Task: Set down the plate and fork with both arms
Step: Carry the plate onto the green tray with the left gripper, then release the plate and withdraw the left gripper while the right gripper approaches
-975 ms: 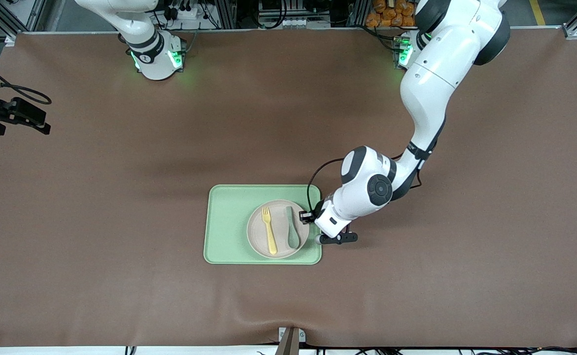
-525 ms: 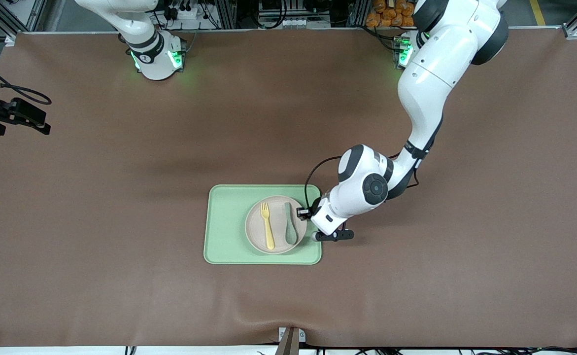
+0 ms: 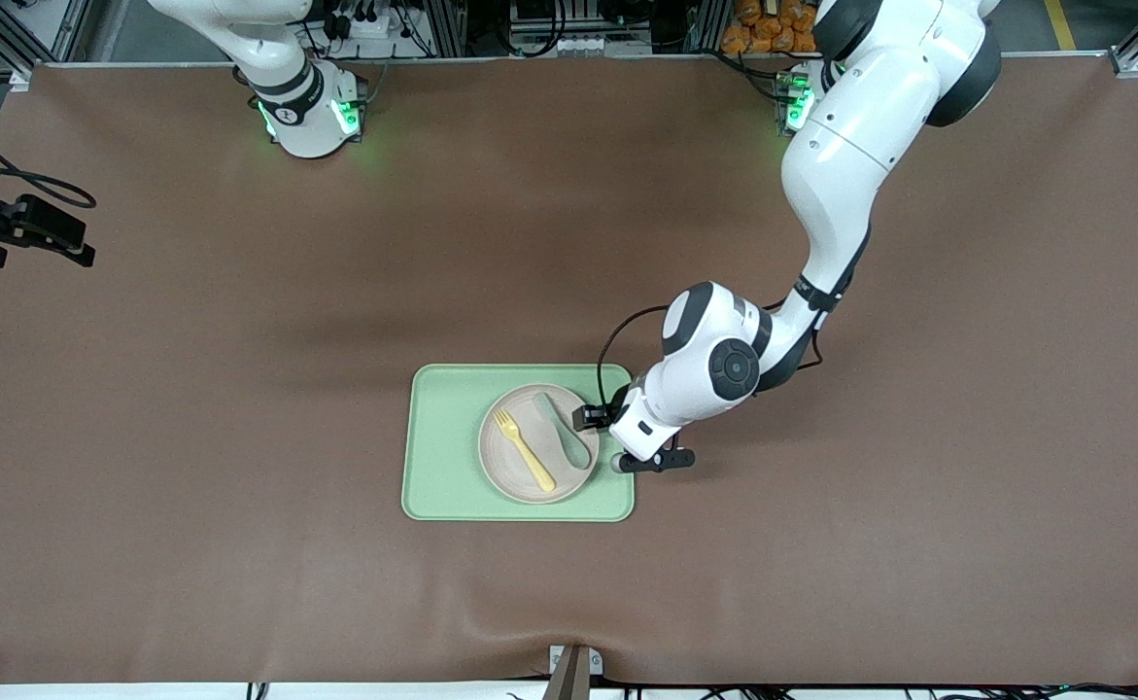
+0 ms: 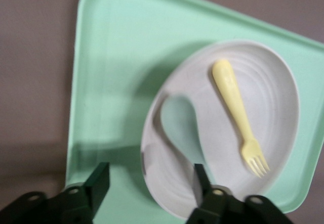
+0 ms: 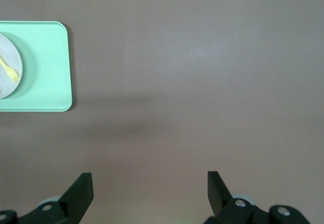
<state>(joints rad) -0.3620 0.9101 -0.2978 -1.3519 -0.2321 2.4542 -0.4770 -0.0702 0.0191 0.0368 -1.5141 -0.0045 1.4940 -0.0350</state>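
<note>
The cream plate [image 3: 515, 476] rests on the light-green tray [image 3: 442, 437], toward the tray's left-arm end. The pale-yellow fork [image 3: 524, 450] and a grey-green spoon [image 3: 565, 436] lie slanted on it. My left gripper [image 4: 150, 178] is open at the plate's edge nearest the left arm. One finger stands over the plate [image 4: 263, 92] and the other over the tray [image 4: 116, 57], with the rim loose between them. The fork [image 4: 234, 100] and spoon [image 4: 179, 125] show clearly here. My right gripper [image 5: 148, 179] waits open, high over bare table at the right arm's end.
Brown mat covers the whole table. In the right wrist view the tray [image 5: 45, 67] with the plate [image 5: 7, 62] shows at the frame's edge. A silver-grey metal bracket sits at the table edge nearest the front camera.
The left gripper has opened and let go of the plate's rim. The plate has shifted toward the right arm's end and turned, so the fork and spoon now lie slanted.
</note>
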